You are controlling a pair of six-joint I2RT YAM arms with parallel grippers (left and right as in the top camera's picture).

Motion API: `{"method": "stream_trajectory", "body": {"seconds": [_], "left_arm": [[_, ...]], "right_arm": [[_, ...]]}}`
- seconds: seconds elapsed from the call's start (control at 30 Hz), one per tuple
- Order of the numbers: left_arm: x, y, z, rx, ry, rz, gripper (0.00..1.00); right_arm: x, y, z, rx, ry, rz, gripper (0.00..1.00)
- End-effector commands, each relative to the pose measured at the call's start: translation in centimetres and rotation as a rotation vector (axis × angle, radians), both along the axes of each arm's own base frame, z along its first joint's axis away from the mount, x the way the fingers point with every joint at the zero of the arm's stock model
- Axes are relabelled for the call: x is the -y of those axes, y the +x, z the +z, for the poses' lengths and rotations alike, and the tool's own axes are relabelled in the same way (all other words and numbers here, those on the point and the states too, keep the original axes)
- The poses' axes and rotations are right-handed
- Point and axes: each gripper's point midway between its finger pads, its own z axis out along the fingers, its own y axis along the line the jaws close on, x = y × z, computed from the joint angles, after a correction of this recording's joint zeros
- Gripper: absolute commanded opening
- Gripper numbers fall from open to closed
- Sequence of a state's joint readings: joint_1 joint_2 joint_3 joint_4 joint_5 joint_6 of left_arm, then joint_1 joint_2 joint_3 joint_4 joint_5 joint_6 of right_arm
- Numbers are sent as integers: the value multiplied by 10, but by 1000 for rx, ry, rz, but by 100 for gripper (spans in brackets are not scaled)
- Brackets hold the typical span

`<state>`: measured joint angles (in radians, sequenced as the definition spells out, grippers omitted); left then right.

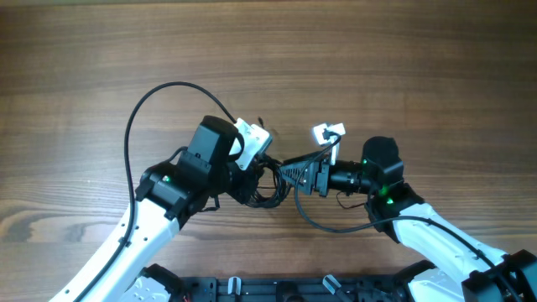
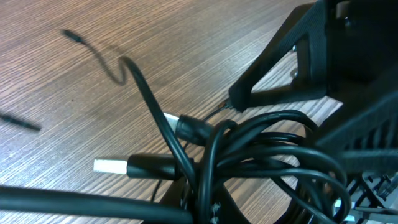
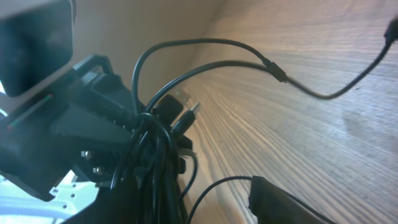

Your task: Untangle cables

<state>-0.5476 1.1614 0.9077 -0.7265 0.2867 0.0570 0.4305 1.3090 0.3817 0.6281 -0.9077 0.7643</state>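
Note:
The cables (image 1: 267,191) are a knot of thin black cords held up above the wooden table between my two grippers. My left gripper (image 1: 252,178) is at the knot's left side and looks shut on the cords, which run down into its jaws in the left wrist view (image 2: 208,186). Two plug ends (image 2: 112,165) stick out of the knot there. My right gripper (image 1: 291,172) is at the knot's right side. In the right wrist view the cords (image 3: 152,149) hang beside one finger. The other finger (image 3: 280,199) stands well apart, so the right gripper is open.
A loose cord loop (image 1: 323,225) trails toward the table's front under the right arm. Thin cord ends stick out above the wood (image 2: 74,37) (image 3: 277,71). The left arm's thicker black cable (image 1: 134,117) arcs over the table at the left.

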Motion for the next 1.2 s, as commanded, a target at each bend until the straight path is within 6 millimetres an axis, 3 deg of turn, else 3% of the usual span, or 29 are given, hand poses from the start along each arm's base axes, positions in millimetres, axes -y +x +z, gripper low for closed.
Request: {"method": "stream_trajectory", "body": {"seconds": [0.0, 0.07, 0.1, 0.17, 0.27, 0.33, 0.53, 0.6, 0.77, 0.93, 1.17], "left_arm": [[13, -8, 3, 2, -21, -66, 9], [15, -9, 3, 6, -15, -72, 9], [11, -6, 1, 15, 4, -53, 9], [0, 3, -2, 37, 56, 23, 9], [-35, 27, -5, 97, 182, 261, 5], [-46, 31, -6, 116, 225, 305, 5], [-45, 30, -7, 109, 227, 301, 5], [-39, 26, -7, 92, 201, 273, 6], [-2, 3, -3, 13, 52, 59, 9], [-1, 2, -3, 10, 47, 54, 11], [-1, 2, -3, 10, 47, 54, 11]], "right_arm": [[-6, -7, 3, 11, 6, 30, 54], [-5, -6, 3, 12, 5, 27, 57], [-5, -5, 3, 12, 3, 21, 70], [-4, -1, 1, 11, -4, 0, 76], [-1, 7, -3, 7, -23, -52, 84], [0, 11, -3, 11, -30, -79, 84], [-1, 10, 3, 17, -7, -65, 84], [-2, 7, 3, 9, -1, -49, 84], [-3, 6, 3, 8, -2, -42, 78], [-3, 4, 3, 5, 1, -34, 64], [-5, -4, 5, -2, 13, 13, 61]]}}
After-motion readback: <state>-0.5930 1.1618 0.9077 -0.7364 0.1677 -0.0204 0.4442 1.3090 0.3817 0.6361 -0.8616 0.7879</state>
